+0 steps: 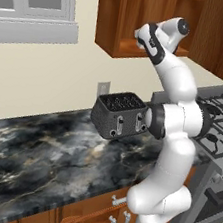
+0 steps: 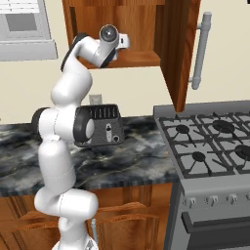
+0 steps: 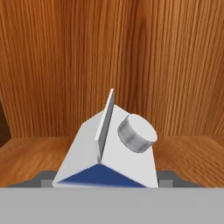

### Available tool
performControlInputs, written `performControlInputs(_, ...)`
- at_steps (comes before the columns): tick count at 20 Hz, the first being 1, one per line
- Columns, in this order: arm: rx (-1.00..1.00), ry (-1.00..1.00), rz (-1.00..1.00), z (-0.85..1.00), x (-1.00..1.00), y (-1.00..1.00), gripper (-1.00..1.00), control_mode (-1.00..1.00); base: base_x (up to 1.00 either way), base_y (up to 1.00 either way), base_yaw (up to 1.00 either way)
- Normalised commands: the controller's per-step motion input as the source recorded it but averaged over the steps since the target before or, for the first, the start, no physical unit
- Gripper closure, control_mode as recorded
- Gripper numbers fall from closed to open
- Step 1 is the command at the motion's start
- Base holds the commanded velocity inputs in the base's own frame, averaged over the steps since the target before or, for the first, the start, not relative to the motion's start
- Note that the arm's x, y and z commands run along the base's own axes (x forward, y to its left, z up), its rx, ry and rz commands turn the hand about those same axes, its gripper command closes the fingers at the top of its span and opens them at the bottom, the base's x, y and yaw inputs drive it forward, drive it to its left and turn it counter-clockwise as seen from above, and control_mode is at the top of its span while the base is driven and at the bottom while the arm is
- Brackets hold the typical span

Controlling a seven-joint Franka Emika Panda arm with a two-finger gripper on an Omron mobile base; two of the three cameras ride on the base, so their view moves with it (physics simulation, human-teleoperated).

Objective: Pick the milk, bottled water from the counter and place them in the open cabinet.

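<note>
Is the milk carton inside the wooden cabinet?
Yes, the hand view shows the milk against the cabinet back panel, above its wooden shelf.

Def a home kitchen, rendered tho. Black-n-grey marbled stone counter [image 1: 50, 160] w/ a dark toaster [image 1: 119, 115] on it, gas stove [image 2: 215, 141] w/ black grates + knobs right next to it. Reddish wood wall cabinet [image 1: 117, 18] up top, door open, matching floor cabinets [image 2: 132, 215] w/ silver handles below. Window [image 1: 34, 1] on the cream wall, outlet [image 1: 103, 88] behind the toaster.
</note>
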Motion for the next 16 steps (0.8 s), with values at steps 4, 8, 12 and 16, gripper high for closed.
performControlInputs(4, 0.0, 0.0, 0.0, -0.32, 0.26, 0.0, 1.0, -1.0, 0.0, 0.0, 0.0)
performControlInputs(8, 0.0, 0.0, 0.0, -0.35, 0.26, 0.0, -1.0, -1.0, 0.0, 0.0, 0.0)
performControlInputs(12, 0.0, -0.01, 0.0, -0.16, 0.02, 0.05, -1.0, -1.0, 0.0, 0.0, 0.0)
performControlInputs(16, 0.0, 0.0, 0.0, -0.02, 0.0, 0.13, -1.0, -1.0, 0.0, 0.0, 0.0)
